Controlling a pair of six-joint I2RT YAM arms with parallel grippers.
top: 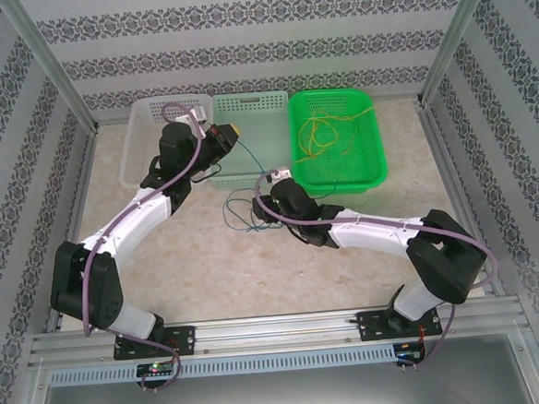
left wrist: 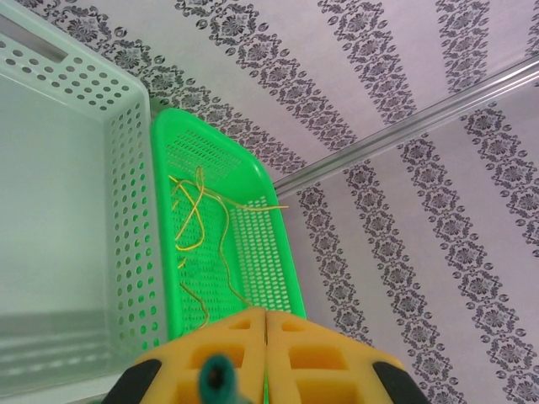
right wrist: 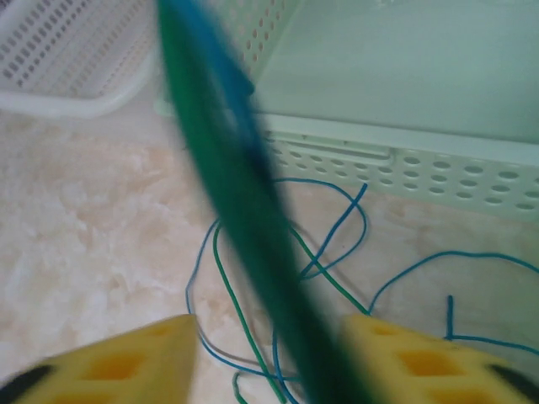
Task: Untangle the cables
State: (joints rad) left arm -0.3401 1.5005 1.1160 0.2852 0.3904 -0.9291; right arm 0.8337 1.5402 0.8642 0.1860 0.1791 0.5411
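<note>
My left gripper (top: 230,133) hovers over the front of the pale middle basket (top: 244,107), its yellow pads (left wrist: 295,353) pressed together on a dark green cable (top: 252,157) whose end (left wrist: 221,379) pokes out by the left pad. That cable runs taut down to my right gripper (top: 270,179). In the right wrist view it crosses, blurred, between the spread fingers of the open right gripper (right wrist: 269,324). Loose blue and green cables (right wrist: 337,236) lie tangled on the table (top: 238,213) just below. Yellow cables (top: 325,133) lie curled in the bright green basket (left wrist: 198,227).
Three baskets stand in a row at the back: a white one (top: 144,127), the pale green one (right wrist: 421,160) and the bright green one (top: 369,172). Patterned walls and metal posts enclose the table. The marble tabletop (top: 210,271) lies in front of the arms.
</note>
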